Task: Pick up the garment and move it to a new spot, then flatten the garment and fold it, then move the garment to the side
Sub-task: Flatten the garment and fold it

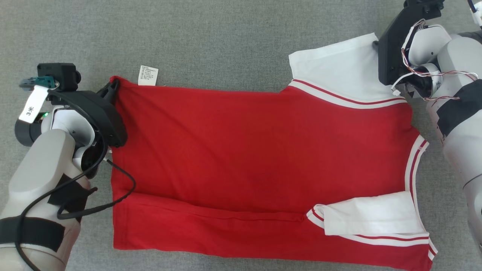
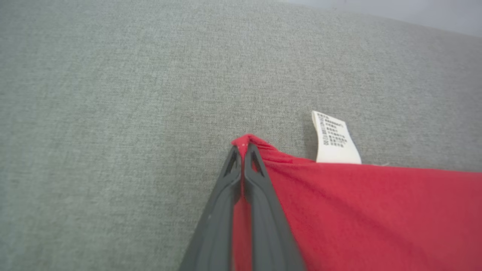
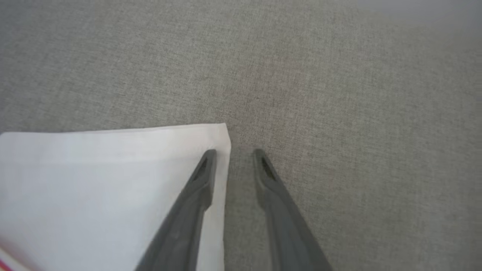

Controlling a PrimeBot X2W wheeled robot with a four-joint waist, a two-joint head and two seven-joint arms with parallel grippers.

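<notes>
Left fingers pinched shut on red garment corner, right fingers parted over white sleeve

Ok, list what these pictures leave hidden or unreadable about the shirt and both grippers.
- Print on the care label: too small in the head view, blurred in the left wrist view.
- Lower right corner of the garment: runs off the head view's bottom edge.
- Fingertips of the right gripper: hidden behind its own black housing in the head view.
- Whether its finger touches the white sleeve: the right wrist view cannot settle it.
</notes>
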